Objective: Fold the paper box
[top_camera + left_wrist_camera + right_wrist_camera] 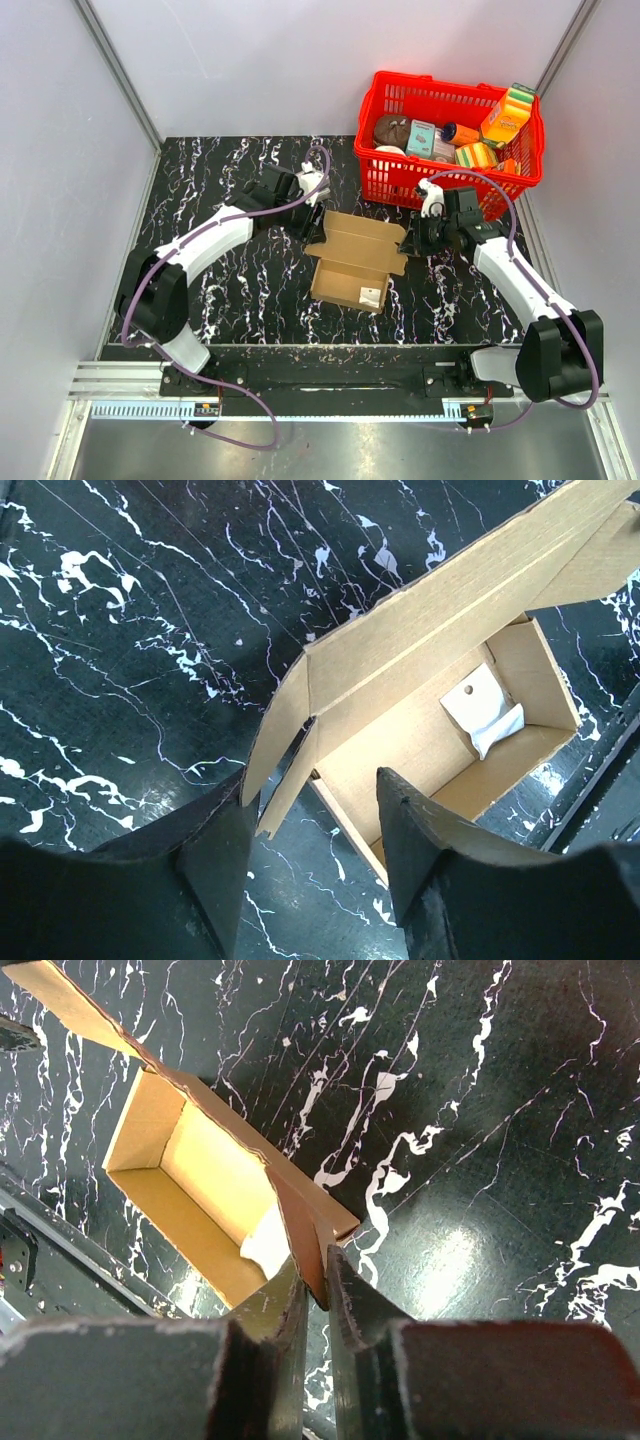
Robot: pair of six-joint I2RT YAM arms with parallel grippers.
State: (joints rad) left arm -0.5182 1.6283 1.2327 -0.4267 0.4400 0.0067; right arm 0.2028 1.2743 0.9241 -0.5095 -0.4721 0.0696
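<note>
Box position: you have the paper box (355, 262) in the middle of the table (230, 270). The tray is already formed and the lid stands open toward 12 o'clock.
Right gripper (318, 1278): it sits at 3 o'clock of the box. The jaws are nearly together, nipping the lid's right end flap (300, 1225) edge-on. My read is that you hold it there so the flap can bend inward along its crease.
Left gripper (315, 805): it is at 10 o'clock of the box. The jaws are apart, straddling the left end flap (285, 750) with nothing clamped; I can't confirm contact. It is likely staged to mirror the right side.
Inside tray: a white slip (485, 715) lies on the floor near the 5 o'clock corner in the top view.
Basket (372, 150): red, at 1 o'clock, close behind the right wrist. Mind your clearance.
Progress: judged past halfway; the lid is not yet closed.
Next: tuck both end flaps in, then swing the lid down toward 6 o'clock.
</note>
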